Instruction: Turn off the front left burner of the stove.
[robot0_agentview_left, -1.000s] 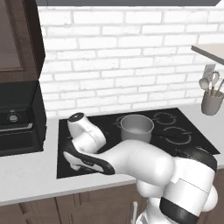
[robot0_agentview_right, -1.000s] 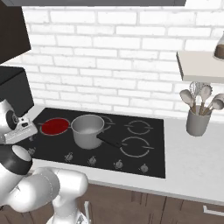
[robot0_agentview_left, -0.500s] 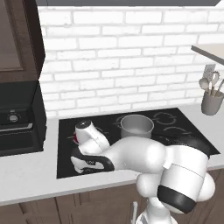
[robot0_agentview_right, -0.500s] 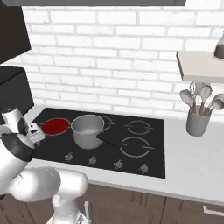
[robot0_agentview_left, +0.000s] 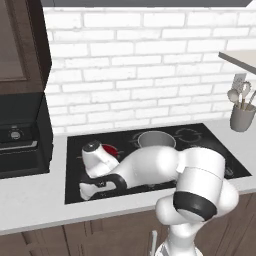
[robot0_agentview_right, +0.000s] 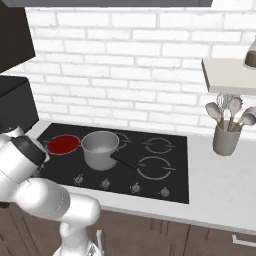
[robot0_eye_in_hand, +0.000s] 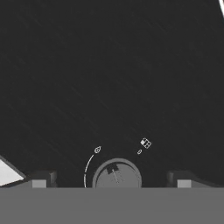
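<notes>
Black glass of the stove (robot0_eye_in_hand: 109, 65) bears a "0" by a silver knob (robot0_eye_in_hand: 117, 176) between the hand's (robot0_eye_in_hand: 111, 181) wide-spread fingertips.

counter (robot0_agentview_right: 215, 185): light grey | stove (robot0_agentview_right: 165, 175) set in | utensil holder (robot0_agentview_right: 226, 140) right | black oven (robot0_agentview_left: 20, 145) left

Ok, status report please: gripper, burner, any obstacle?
Gripper open, straddling a silver knob. Front left burner glowing red. Pot beside it, not blocking.

A glossy white arm (robot0_agentview_left: 165, 167) of rounded, bulbous segments is seen, with dark bands at its joints; two small dark fingertips (robot0_eye_in_hand: 41, 179) are shown.
</notes>
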